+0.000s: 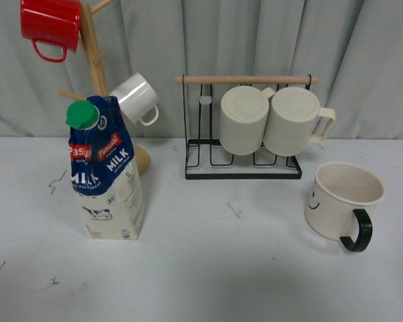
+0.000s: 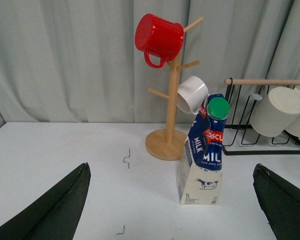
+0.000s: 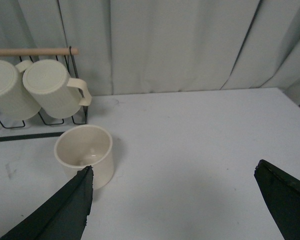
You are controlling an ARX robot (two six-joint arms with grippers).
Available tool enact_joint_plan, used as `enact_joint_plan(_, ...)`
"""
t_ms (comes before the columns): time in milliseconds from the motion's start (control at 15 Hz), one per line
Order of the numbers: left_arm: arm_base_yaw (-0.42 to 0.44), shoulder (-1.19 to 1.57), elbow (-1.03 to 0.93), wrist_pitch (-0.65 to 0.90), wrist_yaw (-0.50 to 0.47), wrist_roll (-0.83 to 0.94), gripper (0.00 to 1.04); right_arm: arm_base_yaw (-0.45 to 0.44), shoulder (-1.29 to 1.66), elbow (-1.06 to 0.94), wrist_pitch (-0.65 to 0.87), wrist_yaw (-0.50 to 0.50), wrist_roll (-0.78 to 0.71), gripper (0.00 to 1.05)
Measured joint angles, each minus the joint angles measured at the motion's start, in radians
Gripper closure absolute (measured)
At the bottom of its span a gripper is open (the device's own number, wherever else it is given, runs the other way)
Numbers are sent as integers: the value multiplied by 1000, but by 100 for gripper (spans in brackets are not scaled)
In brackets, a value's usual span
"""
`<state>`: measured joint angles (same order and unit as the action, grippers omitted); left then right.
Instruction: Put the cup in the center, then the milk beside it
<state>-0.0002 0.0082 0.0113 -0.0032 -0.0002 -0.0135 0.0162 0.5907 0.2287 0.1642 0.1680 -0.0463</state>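
Observation:
The cup (image 1: 344, 199), a large cream mug with a black handle and a smiley face, stands upright at the table's right side. In the right wrist view the cup (image 3: 85, 152) sits just beyond one fingertip of my open right gripper (image 3: 172, 182), off to the side of the gap. The milk (image 1: 105, 171), a blue and cream carton with a green cap, stands upright at the left. My left gripper (image 2: 172, 180) is open, and the milk (image 2: 204, 157) stands ahead of it, nearer one finger. Neither gripper shows in the front view.
A wooden mug tree (image 1: 94, 67) behind the carton holds a red mug (image 1: 50, 23) and a small white mug (image 1: 138, 97). A black wire rack (image 1: 245, 141) at the back centre carries two cream ribbed mugs (image 1: 269, 119). A curtain closes the back.

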Motion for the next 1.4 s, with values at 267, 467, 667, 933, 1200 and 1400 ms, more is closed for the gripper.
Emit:
enact_joint_plan(267, 0, 0, 0, 0, 0, 0, 7, -70, 547, 275, 113, -118, 86, 6)
enact_joint_plan(467, 0, 0, 0, 0, 0, 0, 7, -68, 819, 507, -44, -183, 220, 6)
enact_joint_plan(667, 0, 0, 0, 0, 0, 0, 7, -47, 1017, 671, -176, -221, 310, 6)
enact_joint_plan(933, 0, 0, 0, 0, 0, 0, 7, 0, 1186, 830, -283, -209, 351, 6)
enact_joint_plan(1200, 0, 0, 0, 0, 0, 0, 7, 17, 1362, 982, -393, -174, 375, 6)
enact_joint_plan(1400, 0, 0, 0, 0, 0, 0, 7, 23, 1437, 1051, -427, -176, 402, 6)
